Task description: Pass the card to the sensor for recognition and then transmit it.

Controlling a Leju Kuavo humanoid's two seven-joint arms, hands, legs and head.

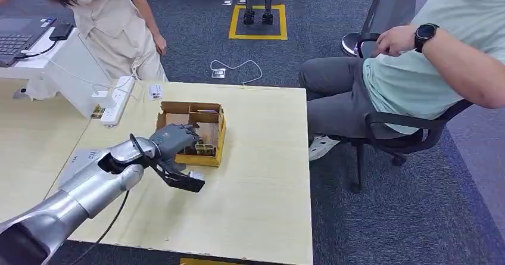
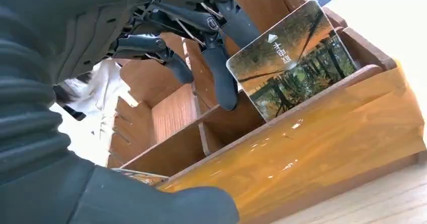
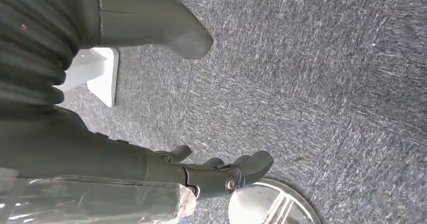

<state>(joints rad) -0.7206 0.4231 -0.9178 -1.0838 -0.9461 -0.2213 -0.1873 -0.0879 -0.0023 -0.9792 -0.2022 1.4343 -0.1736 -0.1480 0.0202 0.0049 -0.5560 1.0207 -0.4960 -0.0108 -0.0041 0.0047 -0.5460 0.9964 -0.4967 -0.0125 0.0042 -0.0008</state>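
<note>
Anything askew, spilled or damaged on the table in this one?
Nothing stands out. The card leans tilted in the wooden box, as stored. The left hand reaches over the box, its fingers beside the card. A power strip lies at the table edge.

Left hand [image 1: 174, 139] covers near-left compartments of wooden box [image 1: 211, 158] in head view; contents beneath hidden. Card [image 2: 292, 63] lower edge hidden behind box front wall in left wrist view; contact between fingers [image 2: 221, 78] and card unclear. Seated person [image 1: 417, 68] cut off by top and right edges. Right hand [image 3: 221, 176] fingertips partly hidden behind own knuckles.
</note>
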